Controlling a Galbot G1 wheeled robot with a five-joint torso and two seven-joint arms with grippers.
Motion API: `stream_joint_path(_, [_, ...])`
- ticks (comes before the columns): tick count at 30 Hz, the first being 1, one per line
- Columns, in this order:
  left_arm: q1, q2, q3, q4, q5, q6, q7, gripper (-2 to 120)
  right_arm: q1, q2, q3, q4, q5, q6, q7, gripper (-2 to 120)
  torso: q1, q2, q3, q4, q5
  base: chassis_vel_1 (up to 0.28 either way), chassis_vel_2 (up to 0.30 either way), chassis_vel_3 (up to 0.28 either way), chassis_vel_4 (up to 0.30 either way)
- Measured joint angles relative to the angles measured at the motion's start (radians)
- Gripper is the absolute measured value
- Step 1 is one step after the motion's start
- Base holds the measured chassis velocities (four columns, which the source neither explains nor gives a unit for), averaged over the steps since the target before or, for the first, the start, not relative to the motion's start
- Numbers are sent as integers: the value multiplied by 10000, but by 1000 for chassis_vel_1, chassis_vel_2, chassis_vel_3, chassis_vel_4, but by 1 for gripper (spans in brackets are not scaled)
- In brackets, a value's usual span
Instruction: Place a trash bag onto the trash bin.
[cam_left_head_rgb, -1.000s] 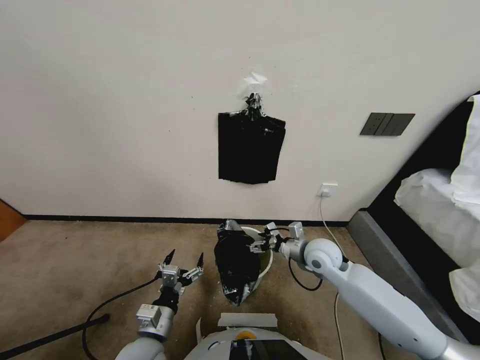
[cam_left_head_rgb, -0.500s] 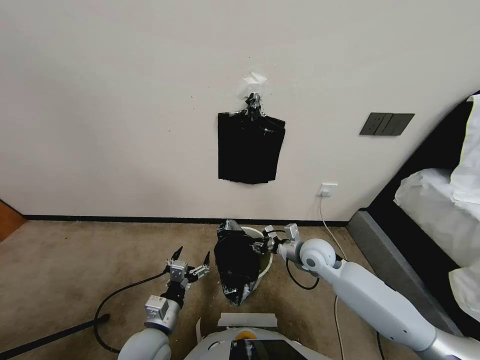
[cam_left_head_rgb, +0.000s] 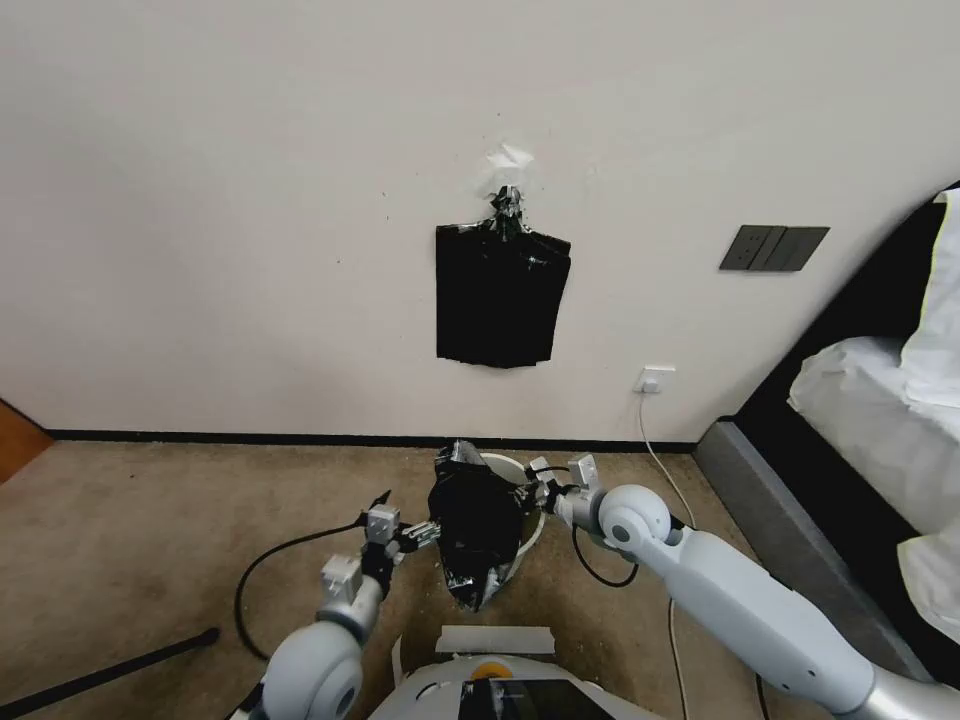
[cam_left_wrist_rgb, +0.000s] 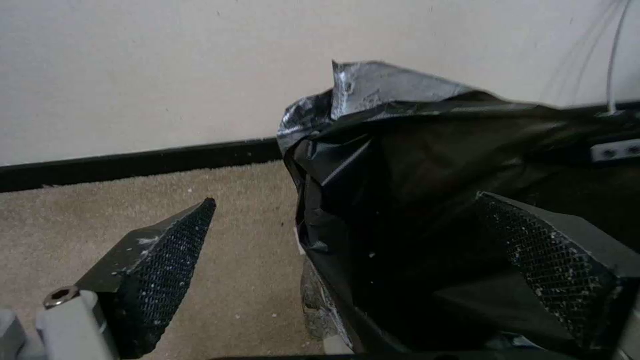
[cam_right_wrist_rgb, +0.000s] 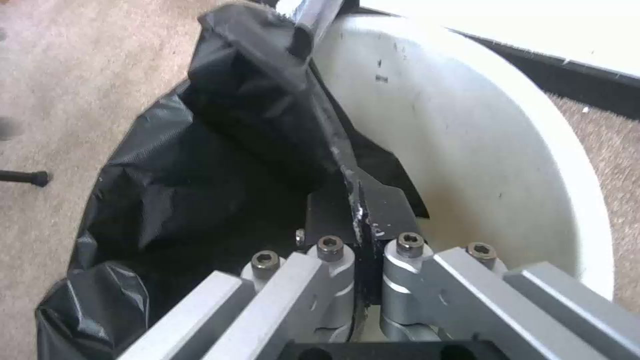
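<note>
Left claw swung right since a second ago, spread wide beside trash bag at lower centre. Right claw pinching bag over trash bin. Risk: thin film slipping, half-draped bag sliding off.

One trash bag, one trash bin, two grippers, and seemingly one hanging bundle.

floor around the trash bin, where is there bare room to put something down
Bare carpet lies on the robot's left, between cable and baseboard. Crowded at the trash bin: trash bag draped over its left side, left gripper open beside it, right gripper shut on the bag.
</note>
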Motion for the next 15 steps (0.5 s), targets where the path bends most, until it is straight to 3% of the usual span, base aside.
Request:
stream_joint_path(1, [0,0,0,0,0,0,0,100,0,0,0,0,0,0,0,0,0,0,0,0,0,0,0,0,0])
stream_joint_path(4, [-959,-97,504,350,-594,945,-861,100,16,-47,-23,-3,1,1,10,0,0,0,0,0,2,0,0,0,0])
stream_joint_path(15, [-2393,-1221,1314,1735,-2408,1942,-2768,100,-41,-174,-73,19,1,19,11,0,0,0,0,1,2,0,0,0,0])
